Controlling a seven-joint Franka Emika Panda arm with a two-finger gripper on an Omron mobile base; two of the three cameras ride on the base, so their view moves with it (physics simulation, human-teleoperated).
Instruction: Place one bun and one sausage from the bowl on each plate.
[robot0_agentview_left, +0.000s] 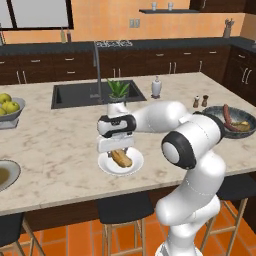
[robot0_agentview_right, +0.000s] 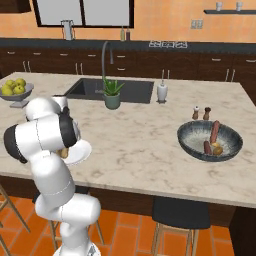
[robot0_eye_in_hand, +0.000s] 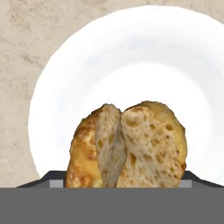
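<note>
Bun (robot0_agentview_left: 121, 158) on white plate (robot0_agentview_left: 134, 167), gripper (robot0_agentview_left: 115, 150) jaws spread around it. Potted plant (robot0_agentview_left: 118, 93), shakers (robot0_agentview_left: 200, 101) and bowl (robot0_agentview_left: 215, 114) well clear; nothing blocking.

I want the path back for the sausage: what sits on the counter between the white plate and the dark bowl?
In the right base view, bare marble runs from the white plate to the dark bowl; the two small shakers stand behind that line.
</note>
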